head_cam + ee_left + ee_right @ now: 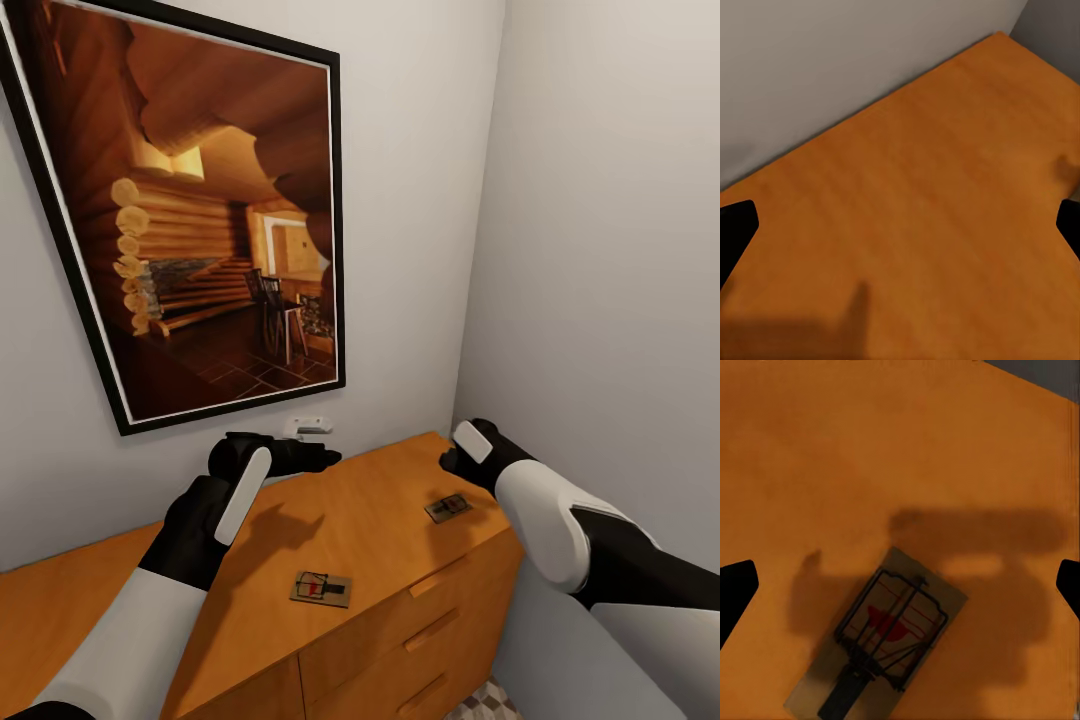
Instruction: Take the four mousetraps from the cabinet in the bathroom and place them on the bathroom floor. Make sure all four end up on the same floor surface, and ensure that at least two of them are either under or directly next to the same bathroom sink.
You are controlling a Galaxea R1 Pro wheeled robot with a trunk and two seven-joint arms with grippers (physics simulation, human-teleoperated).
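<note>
Picking step in hand. Right gripper [900,577] hovering with jaws wide apart, mousetrap [881,641] lying flat on cabinet [380,510] top just below. Left gripper [900,217] also spread, idling over bare wood. Next: lowering, centring, closing on board edges.

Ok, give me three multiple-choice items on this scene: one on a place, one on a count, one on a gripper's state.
1. Where do the mousetraps lie?
A. on top of the cabinet
B. on the tiled floor
C. in an open drawer

2. How many mousetraps show in the head view?
A. one
B. two
C. four

3. What is the right gripper's state?
A. shut on a mousetrap
B. open, holding nothing
C. shut on a drawer handle

Answers:
1 A: the near mousetrap and the far mousetrap both rest on the cabinet top.
2 B: only those two boards are there.
3 B: the right gripper has its fingertips wide apart over a mousetrap lying untouched.
</note>
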